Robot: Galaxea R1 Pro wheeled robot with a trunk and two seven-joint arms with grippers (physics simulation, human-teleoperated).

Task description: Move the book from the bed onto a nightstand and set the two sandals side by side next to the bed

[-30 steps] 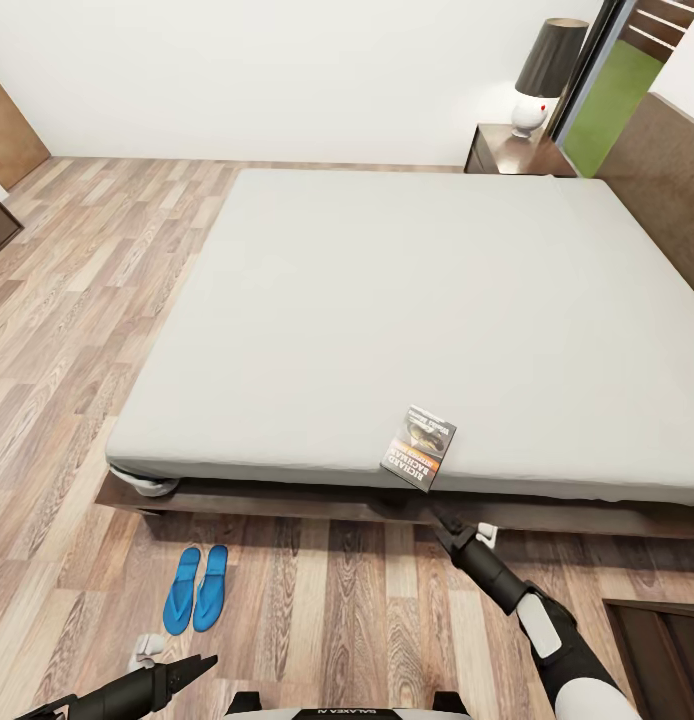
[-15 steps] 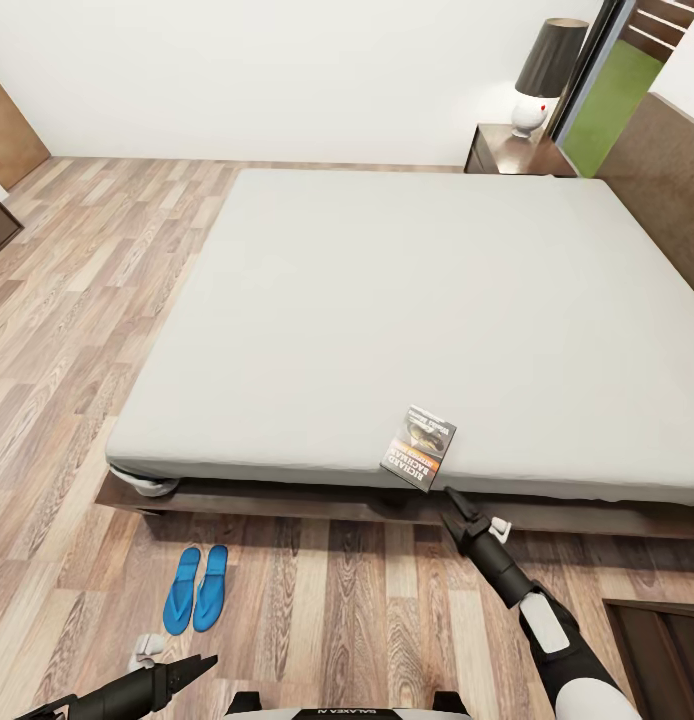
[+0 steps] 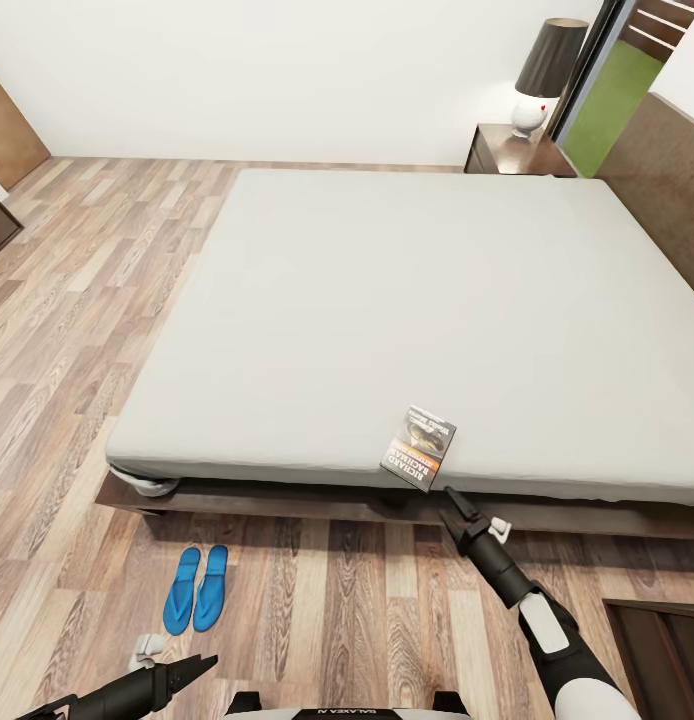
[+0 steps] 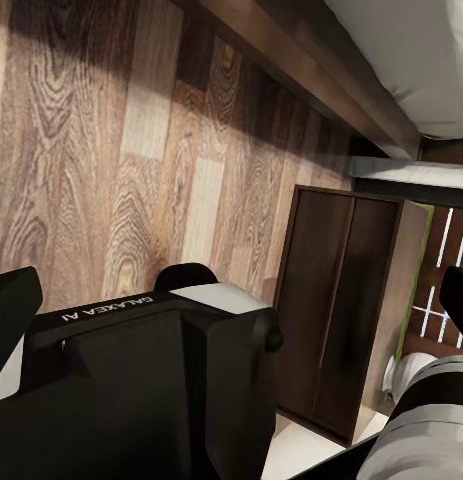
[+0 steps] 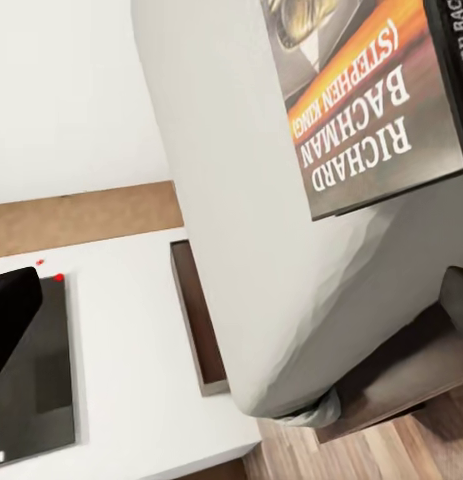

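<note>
Head view: thin, light, probably slick book lying flat at the near edge of the bed, corner overhanging, best pinched there by right hand, spread impossible to tell.

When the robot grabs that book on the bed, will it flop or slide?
The book looks like a thin paperback, so it would probably bend a little if gripped by one corner. One corner juts over the edge of the mattress, so a push could slide it off. It looks small and likely light for the right gripper just below it.
</note>
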